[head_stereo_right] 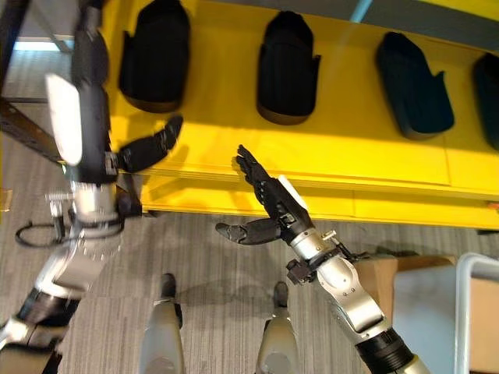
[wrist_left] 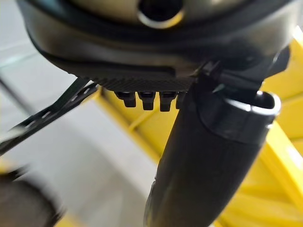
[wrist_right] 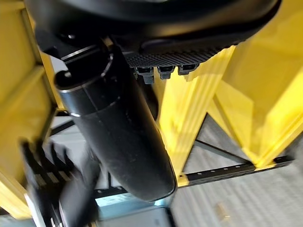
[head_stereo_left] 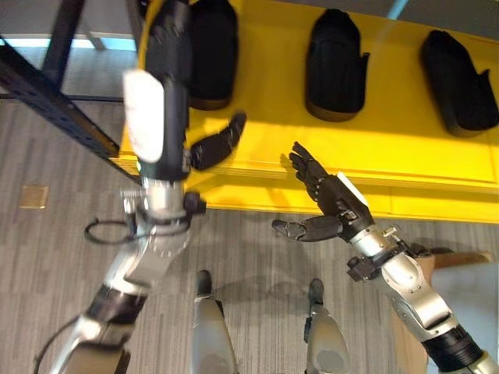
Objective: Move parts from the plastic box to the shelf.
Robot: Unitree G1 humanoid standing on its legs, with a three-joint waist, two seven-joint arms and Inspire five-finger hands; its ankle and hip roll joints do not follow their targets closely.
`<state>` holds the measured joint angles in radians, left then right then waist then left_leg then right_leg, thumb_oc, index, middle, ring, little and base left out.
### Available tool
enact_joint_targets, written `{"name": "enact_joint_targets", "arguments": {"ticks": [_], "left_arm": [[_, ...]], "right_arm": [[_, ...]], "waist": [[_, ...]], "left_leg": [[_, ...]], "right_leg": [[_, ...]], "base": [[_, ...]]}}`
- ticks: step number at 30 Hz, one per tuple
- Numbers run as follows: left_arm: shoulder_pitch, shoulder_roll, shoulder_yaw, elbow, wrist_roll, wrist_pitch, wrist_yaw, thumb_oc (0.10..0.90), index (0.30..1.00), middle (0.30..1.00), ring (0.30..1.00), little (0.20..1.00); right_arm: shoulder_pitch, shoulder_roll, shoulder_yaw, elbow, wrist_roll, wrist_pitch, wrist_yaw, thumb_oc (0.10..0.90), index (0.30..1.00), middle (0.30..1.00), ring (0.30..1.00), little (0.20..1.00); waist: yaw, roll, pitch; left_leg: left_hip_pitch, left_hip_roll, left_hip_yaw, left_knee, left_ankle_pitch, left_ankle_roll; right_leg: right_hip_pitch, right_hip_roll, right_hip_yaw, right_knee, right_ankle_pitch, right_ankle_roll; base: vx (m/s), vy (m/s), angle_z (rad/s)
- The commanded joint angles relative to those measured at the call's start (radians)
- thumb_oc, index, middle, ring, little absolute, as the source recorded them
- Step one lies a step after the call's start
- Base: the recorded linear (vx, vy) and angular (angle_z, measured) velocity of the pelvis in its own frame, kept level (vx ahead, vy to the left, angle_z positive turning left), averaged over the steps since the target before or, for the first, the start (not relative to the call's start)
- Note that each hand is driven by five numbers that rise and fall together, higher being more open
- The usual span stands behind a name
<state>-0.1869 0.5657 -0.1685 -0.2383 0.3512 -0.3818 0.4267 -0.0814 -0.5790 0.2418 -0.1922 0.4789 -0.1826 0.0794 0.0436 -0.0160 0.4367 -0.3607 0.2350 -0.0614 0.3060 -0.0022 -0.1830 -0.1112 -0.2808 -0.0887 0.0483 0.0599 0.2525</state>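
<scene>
Left hand (head_stereo_left: 168,93) raised high at the left end of the yellow shelf (head_stereo_left: 374,148), back of the hand with its white cover toward the camera, thumb (head_stereo_left: 218,144) sticking out to the right over the shelf's front edge; fingers run up behind the hand, and the hand is open; cannot tell if it holds anything. Just behind and right of it, the leftmost black part (head_stereo_left: 212,51) sits on the shelf, partly overlapped by the hand. Dark metal frame bar (head_stereo_left: 54,109) runs diagonally at far left. Middle black part (head_stereo_left: 335,66) lies on the shelf further right, well apart from both hands. Right hand (head_stereo_left: 331,202) hovers below the shelf's front edge, fingers spread and straight pointing up toward the shelf, thumb out to the left, empty, touching nothing. Rightmost black part (head_stereo_left: 460,82) on the shelf at far right, a fourth dark part (head_stereo_right: 490,101) showing at the right eye view's edge. Grey striped floor (head_stereo_left: 257,249) underneath.
</scene>
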Motion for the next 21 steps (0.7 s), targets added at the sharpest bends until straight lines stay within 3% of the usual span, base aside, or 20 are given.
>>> {"name": "enact_joint_targets", "arguments": {"ticks": [1, 3, 9, 16, 21], "left_arm": [[0.026, 0.051, 0.064, -0.096, -0.214, -0.196, -0.226, 0.900, 1.000, 1.000, 1.000, 1.000], [0.104, 0.047, 0.088, -0.129, -0.298, -0.235, -0.324, 0.900, 1.000, 1.000, 1.000, 1.000], [0.158, 0.041, 0.090, -0.141, -0.414, -0.228, -0.404, 0.900, 1.000, 1.000, 1.000, 1.000], [0.183, 0.015, 0.096, -0.156, -0.457, -0.182, -0.374, 0.900, 1.000, 1.000, 1.000, 1.000], [0.205, -0.010, 0.095, -0.150, -0.444, -0.166, -0.319, 0.900, 1.000, 1.000, 1.000, 1.000]], "right_arm": [[0.015, 0.051, -0.129, -0.135, 0.100, -0.208, -0.011, 0.900, 1.000, 1.000, 1.000, 1.000], [0.046, 0.064, -0.174, -0.147, 0.102, -0.243, -0.025, 0.900, 1.000, 1.000, 1.000, 1.000], [0.067, 0.080, -0.244, -0.166, 0.032, -0.282, -0.139, 0.900, 1.000, 1.000, 1.000, 1.000], [0.108, 0.059, -0.323, -0.171, -0.044, -0.267, -0.257, 0.900, 1.000, 1.000, 1.000, 1.000], [0.163, 0.019, -0.393, -0.150, -0.082, -0.255, -0.309, 0.900, 1.000, 1.000, 1.000, 1.000]], "waist": [[0.014, -0.060, -0.127], [0.022, -0.055, -0.135], [0.014, -0.045, -0.165], [-0.029, -0.032, -0.193], [-0.089, -0.009, -0.199]], "left_leg": [[-0.080, -0.071, -0.022, -0.014, 0.014, 0.085], [-0.077, -0.070, -0.029, -0.015, 0.018, 0.088], [-0.051, -0.044, -0.033, -0.040, 0.037, 0.085], [0.008, 0.012, -0.019, -0.076, 0.047, 0.073], [0.080, 0.082, -0.004, -0.127, 0.067, 0.055]], "right_leg": [[0.177, 0.078, 0.019, 0.078, -0.225, -0.107], [0.189, 0.082, 0.014, 0.079, -0.227, -0.110], [0.197, 0.102, 0.026, 0.105, -0.250, -0.129], [0.160, 0.123, 0.065, 0.168, -0.271, -0.151], [0.083, 0.155, 0.106, 0.264, -0.299, -0.180]], "base": [[0.03, -0.151, 0.23], [0.02, -0.110, 0.11], [0.02, -0.097, 0.08], [0.03, -0.070, -0.05], [-0.01, -0.083, -0.21]]}}
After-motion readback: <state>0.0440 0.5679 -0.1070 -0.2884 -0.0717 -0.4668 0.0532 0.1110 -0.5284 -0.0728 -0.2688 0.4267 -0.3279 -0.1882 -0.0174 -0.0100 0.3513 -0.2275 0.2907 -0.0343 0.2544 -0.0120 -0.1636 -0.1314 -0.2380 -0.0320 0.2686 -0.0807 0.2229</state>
